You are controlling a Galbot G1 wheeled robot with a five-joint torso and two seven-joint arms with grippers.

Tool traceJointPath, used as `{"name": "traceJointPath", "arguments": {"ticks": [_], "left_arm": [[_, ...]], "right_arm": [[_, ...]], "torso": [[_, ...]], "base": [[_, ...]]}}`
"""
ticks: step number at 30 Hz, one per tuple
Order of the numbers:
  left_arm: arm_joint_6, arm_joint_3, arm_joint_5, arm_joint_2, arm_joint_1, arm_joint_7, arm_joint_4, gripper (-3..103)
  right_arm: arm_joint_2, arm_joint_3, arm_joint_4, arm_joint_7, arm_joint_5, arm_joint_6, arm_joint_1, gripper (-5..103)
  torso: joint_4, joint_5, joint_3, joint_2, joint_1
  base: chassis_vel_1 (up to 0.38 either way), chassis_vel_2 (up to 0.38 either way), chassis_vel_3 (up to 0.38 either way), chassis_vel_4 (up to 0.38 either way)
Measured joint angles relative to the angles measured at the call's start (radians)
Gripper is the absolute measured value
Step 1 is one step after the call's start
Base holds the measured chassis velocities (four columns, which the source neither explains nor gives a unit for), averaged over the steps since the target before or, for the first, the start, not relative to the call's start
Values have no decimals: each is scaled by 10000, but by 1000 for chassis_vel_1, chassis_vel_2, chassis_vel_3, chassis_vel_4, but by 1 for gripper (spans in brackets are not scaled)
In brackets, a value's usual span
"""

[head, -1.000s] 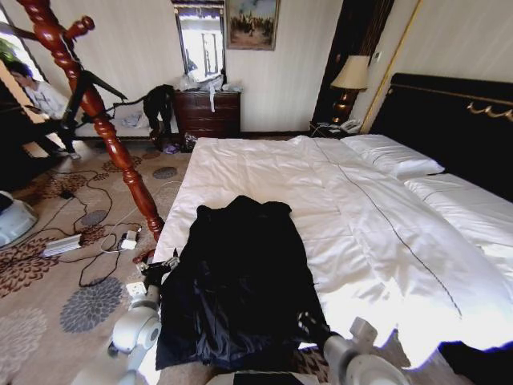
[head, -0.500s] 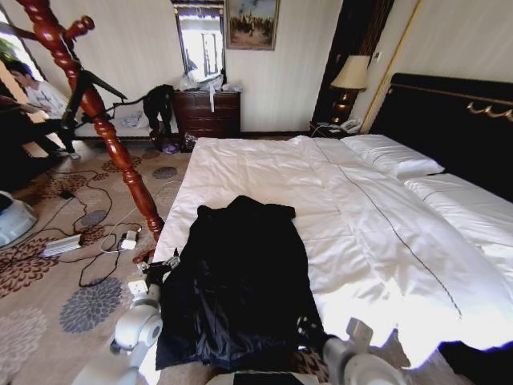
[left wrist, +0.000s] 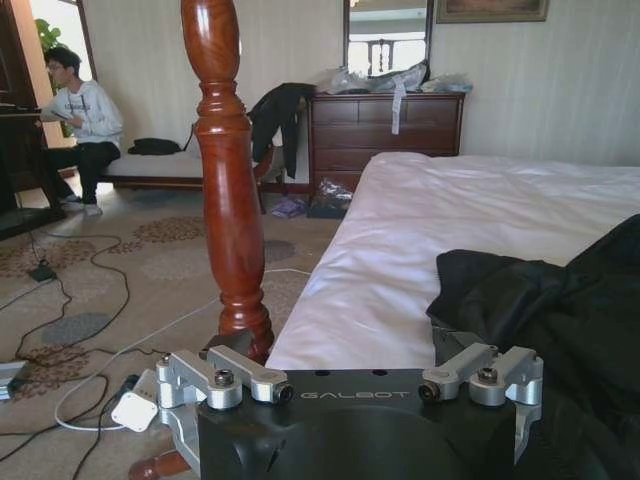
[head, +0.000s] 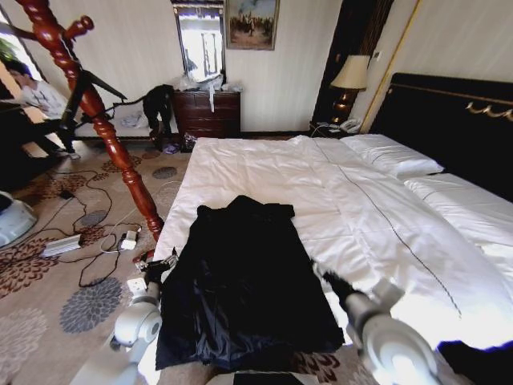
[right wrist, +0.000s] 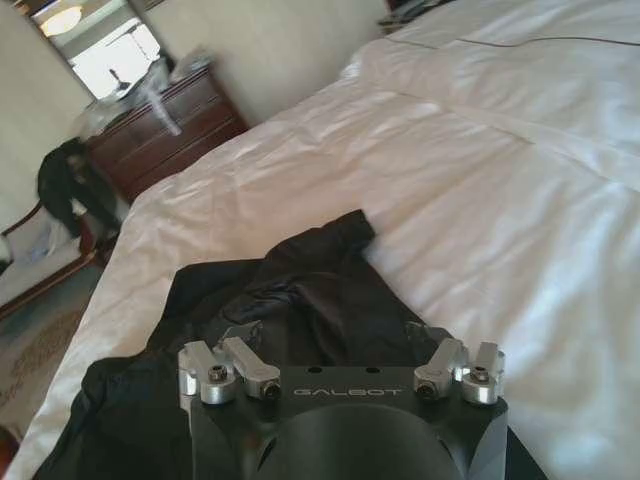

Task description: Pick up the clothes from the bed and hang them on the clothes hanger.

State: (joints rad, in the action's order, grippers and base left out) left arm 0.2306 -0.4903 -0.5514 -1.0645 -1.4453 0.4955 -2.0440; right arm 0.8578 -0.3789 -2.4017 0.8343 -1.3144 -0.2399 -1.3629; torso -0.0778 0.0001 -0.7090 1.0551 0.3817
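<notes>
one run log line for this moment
coat: flat on bed | left pincer: at coat's left edge | right pincer: at right edge | stand: black hanger on it

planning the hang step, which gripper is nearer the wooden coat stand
Left. The left gripper sits at the coat's left edge, just below the coat stand's foot; the right gripper is across the coat, over the bed.

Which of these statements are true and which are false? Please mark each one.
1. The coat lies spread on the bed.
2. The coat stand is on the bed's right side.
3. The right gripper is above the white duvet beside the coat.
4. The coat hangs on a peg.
1. True: the black coat lies flat on the bed.
2. False: the coat stand stands on the floor at the robot's left of the bed.
3. True: the right gripper is by the coat's edge.
4. False: it lies on the duvet; the left gripper is at its other edge.
</notes>
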Motion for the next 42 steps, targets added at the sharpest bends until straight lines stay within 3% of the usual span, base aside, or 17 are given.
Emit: {"name": "traceJointPath", "arguments": {"ticks": [4,5,6,9,12,17,21,25,30,32,35,37,41,42], "left_arm": [[77,98,-186,37,376,47,153,100],[110,243,-281,81,654,56,264,100],[129,324,-343,109,847,54,341,100],[144,354,-389,118,949,66,401,100],[150,327,-410,87,968,96,401,100],[158,326,-421,77,1088,94,297,100],[182,341,-445,103,1161,102,265,100],[193,363,-454,116,1204,112,268,100],[196,366,-454,108,1242,127,300,100],[195,358,-454,109,1221,129,297,100],[196,328,-448,127,1127,133,235,100],[196,323,-444,127,1099,135,221,100],[196,320,-406,111,1036,140,202,100],[196,320,-406,111,1036,140,202,100]], "right_arm": [[-455,1233,1646,-961,-277,-78,2452,94],[-509,1495,2033,-1034,-600,-307,3051,97],[-465,1964,2573,-888,-1111,-645,3859,99],[-190,2857,3795,-491,-1741,-1174,5268,100],[427,4064,5636,-296,-1684,-1545,6871,100],[1248,4627,7490,-210,-1290,-1668,7612,100],[1776,4787,8684,-468,-626,-1609,7937,103],[2064,4944,9464,-728,37,-1332,8138,100],[2287,5069,9781,-638,308,-1307,8254,80],[2292,5204,9870,-481,682,-1370,8268,75],[2287,5297,10019,-180,1434,-1457,8272,58],[2276,5293,10029,-124,1544,-1466,8263,58],[2109,5255,10018,-50,1874,-1491,8185,37],[2109,5255,10018,-50,1874,-1491,8185,37]], "torso": [[12,0,-2,-1,2],[1,-1,-2,0,3],[-18,-9,-1,0,3],[-5,3,-1,-1,2],[6,-3,-3,-2,6],[-8,1,0,0,0],[2,-3,-1,-1,3],[-4,-2,0,-1,1],[2,-3,0,-1,2],[0,-3,1,-1,1],[-3,-1,1,0,1],[-2,-1,1,0,0],[-4,-1,1,1,1],[-4,-1,1,1,1]], "base": [[0,0,0,0],[0,0,0,0],[0,0,0,0],[0,0,0,0],[0,0,0,0],[0,0,0,0],[0,0,0,0],[0,0,0,0],[0,0,0,0],[0,0,0,0],[0,0,0,0],[0,0,0,0],[0,0,0,0],[0,0,0,0]]}}
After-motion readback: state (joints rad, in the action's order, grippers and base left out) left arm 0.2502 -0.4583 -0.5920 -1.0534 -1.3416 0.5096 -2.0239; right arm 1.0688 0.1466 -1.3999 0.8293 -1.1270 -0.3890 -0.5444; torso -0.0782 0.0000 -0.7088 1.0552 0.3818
